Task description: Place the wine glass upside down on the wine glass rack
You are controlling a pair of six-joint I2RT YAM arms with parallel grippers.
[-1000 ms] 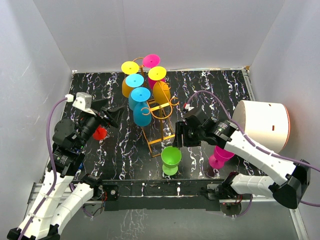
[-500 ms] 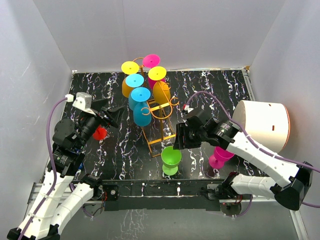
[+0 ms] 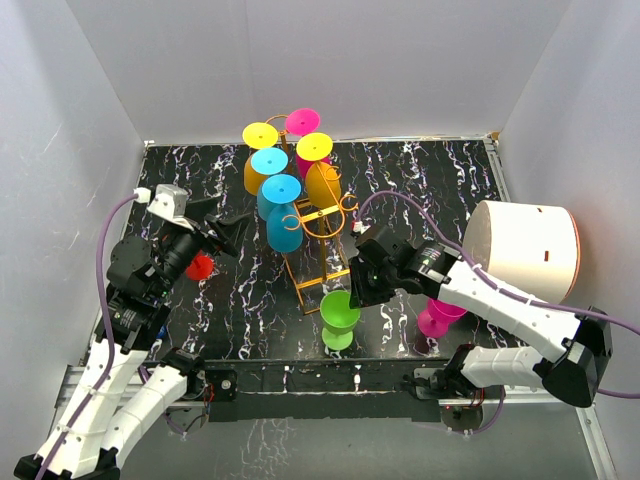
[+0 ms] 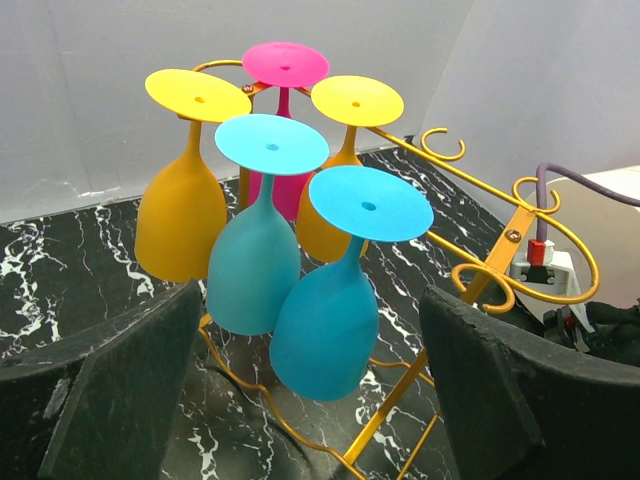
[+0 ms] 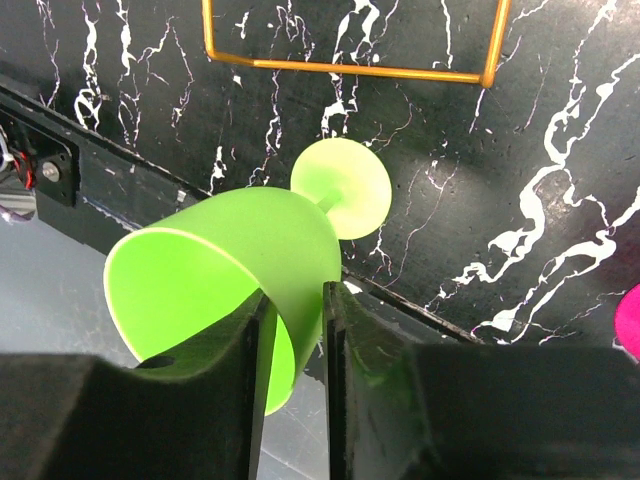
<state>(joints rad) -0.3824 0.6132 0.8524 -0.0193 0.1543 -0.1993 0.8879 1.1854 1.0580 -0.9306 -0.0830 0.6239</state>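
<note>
A green wine glass (image 3: 340, 312) stands upright near the table's front edge, just in front of the golden wire wine glass rack (image 3: 322, 262). My right gripper (image 3: 359, 288) comes at it from the right. In the right wrist view the right gripper (image 5: 295, 340) pinches the green glass (image 5: 220, 265) at the rim, one finger inside the bowl and one outside. My left gripper (image 3: 225, 228) hovers open to the left of the rack (image 4: 520, 225), nothing between its fingers (image 4: 130, 390). Several glasses hang upside down on the rack, among them a blue one (image 4: 325, 310).
A pink glass (image 3: 437, 312) stands upright on the table under my right arm. A large white cylinder (image 3: 525, 250) lies at the right edge. A small red object (image 3: 200, 265) sits below my left gripper. White walls close in the table.
My right gripper has moved toward the table's front edge and down over the green glass and closed on its rim. The left arm has barely moved.
</note>
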